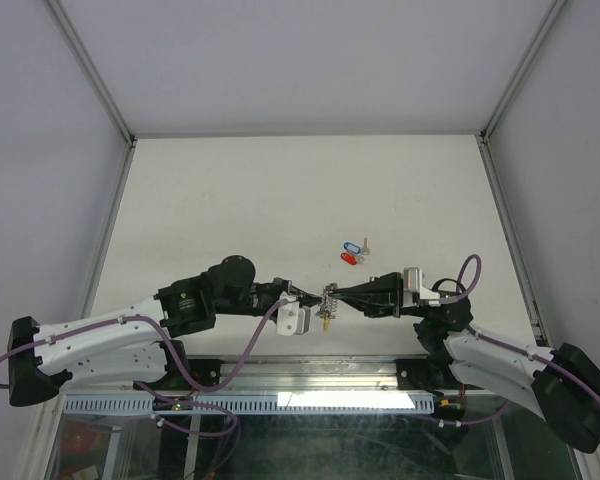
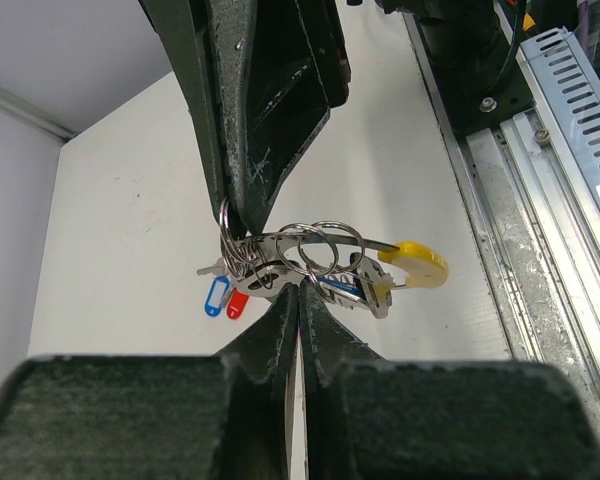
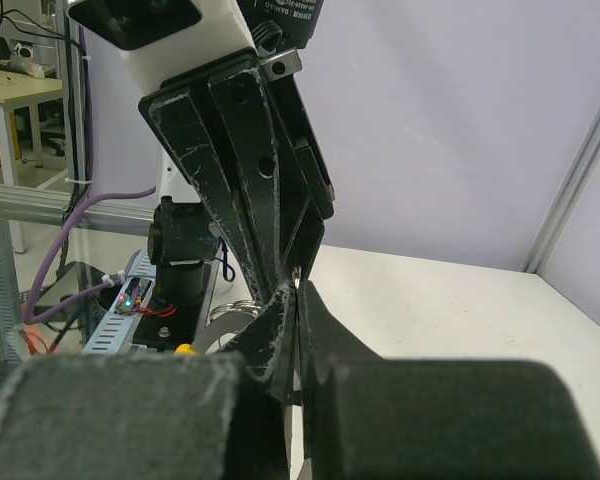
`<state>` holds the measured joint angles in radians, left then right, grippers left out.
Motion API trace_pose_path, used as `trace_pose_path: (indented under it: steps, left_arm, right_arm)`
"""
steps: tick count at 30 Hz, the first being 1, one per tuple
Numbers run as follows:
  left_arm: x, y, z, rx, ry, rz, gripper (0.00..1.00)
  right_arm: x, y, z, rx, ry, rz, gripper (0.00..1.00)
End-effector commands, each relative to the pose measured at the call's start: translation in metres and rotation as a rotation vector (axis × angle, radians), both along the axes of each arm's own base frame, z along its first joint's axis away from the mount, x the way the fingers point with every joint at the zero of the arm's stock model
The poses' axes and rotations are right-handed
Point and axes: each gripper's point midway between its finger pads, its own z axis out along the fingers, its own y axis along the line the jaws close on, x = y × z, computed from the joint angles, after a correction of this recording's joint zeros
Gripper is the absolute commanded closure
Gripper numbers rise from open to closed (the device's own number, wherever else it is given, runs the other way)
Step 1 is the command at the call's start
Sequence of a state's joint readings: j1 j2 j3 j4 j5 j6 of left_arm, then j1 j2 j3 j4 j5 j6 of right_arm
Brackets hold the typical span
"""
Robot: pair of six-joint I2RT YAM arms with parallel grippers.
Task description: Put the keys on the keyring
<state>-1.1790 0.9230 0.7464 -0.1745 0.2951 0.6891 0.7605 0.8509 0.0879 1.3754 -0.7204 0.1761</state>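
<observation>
- Keyring, a large thin loop of silvery wire with a yellow plastic arc (image 2: 417,266), hangs in the air between the two arms. It sits above the near edge of the white table (image 1: 230,200), about midway along that edge.
- Left gripper (image 2: 298,300) has its fingers pressed together on the underside of the wire, where the metal bunches. Exactly which piece lies between the pads is hidden.
- Right gripper (image 3: 298,300) is also closed. It nips the end of the wire opposite the yellow arc, its tip facing the other gripper's tip.
- Several small silvery split rings (image 2: 320,245) sit threaded on the wire with key metal dangling under them, so part of the job looks done. How many keys are on cannot be counted.
- Off the wire, flat on the table, lie a key with a blue oblong plastic tag (image 1: 351,244) and a key with a red oblong plastic tag (image 1: 351,258). The small silvery metal pieces just beside the tags are these keys' own blades.
- These lie beyond the grippers, towards the middle of the table and a little right of it, well apart from the wire loop.
- Judged from this, the task is partly done, with at least two keys left to thread. Since both grippers are occupied, one would have to let go to fetch them.
</observation>
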Motion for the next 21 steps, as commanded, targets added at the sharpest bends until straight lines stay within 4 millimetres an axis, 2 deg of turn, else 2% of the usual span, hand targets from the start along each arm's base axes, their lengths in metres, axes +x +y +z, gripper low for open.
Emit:
trace_pose_path:
  steps: [1,4,6,12,21]
  left_arm:
    - [-0.003,-0.006,0.028,-0.075,-0.026,-0.026,1.0]
    - [0.0,-0.004,0.032,-0.084,-0.033,-0.001,1.0]
    - [0.004,-0.002,0.036,-0.099,-0.033,0.027,0.92]
    - [0.009,0.004,0.042,-0.128,-0.042,0.072,0.85]
    - [0.002,-0.004,0.047,-0.163,-0.021,0.026,0.83]
  right_arm:
    - [0.0,-0.004,0.032,0.088,-0.068,-0.017,1.0]
    - [0.001,-0.005,0.031,0.087,-0.069,-0.021,1.0]
    - [0.001,-0.005,0.031,0.085,-0.07,-0.022,1.0]
    - [0.001,-0.005,0.03,0.077,-0.072,-0.026,1.0]
    - [0.002,-0.003,0.029,0.071,-0.073,-0.028,1.0]
